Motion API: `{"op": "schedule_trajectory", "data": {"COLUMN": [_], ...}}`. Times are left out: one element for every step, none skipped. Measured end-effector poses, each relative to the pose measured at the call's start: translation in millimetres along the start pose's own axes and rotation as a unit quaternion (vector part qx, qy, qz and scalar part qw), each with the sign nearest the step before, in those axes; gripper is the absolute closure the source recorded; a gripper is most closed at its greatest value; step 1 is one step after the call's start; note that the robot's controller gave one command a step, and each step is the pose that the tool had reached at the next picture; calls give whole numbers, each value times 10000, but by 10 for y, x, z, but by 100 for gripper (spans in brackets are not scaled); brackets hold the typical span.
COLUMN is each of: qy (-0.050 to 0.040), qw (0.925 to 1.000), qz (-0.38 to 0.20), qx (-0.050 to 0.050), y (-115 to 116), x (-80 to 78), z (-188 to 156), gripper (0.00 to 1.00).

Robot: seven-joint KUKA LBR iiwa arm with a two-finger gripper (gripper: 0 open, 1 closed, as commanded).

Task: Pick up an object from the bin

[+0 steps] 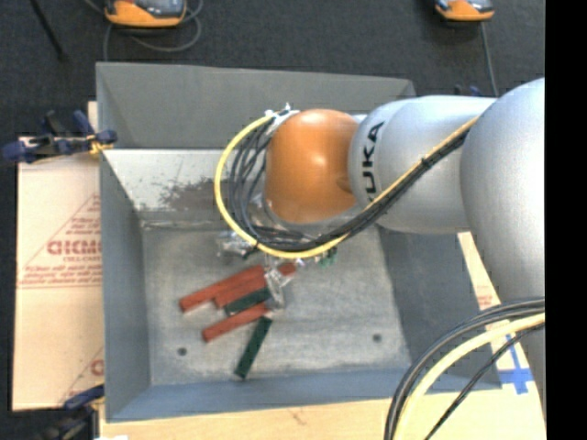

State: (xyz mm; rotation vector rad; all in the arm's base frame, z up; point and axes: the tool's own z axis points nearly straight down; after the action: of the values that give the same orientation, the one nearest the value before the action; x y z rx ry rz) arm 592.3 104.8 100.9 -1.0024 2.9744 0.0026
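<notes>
My gripper [277,282] hangs low in the middle of the bin, under the orange wrist cover. It is at the right end of a long red bar [223,292] that lies slanted on the bin floor. A short dark green block [248,302] lies just left of the gripper tip, pressed against that bar. Below it a second red bar [234,323] runs at the same slant. A dark green stick [252,348] lies nearest the front wall, apart from the gripper. Whether anything is held is hidden by the wrist.
The arm and its looped cables cover the bin's back and right part. Bare floor shows to the left of the bars and at the front right, with the bin's walls sloping steeply all round.
</notes>
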Motion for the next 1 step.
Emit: {"op": "schedule_trajectory", "data": {"qy": [-22], "qw": [9977], "qz": [-675], "qx": [27], "y": [-24], "x": [-476], "z": [287], "gripper": [0]}}
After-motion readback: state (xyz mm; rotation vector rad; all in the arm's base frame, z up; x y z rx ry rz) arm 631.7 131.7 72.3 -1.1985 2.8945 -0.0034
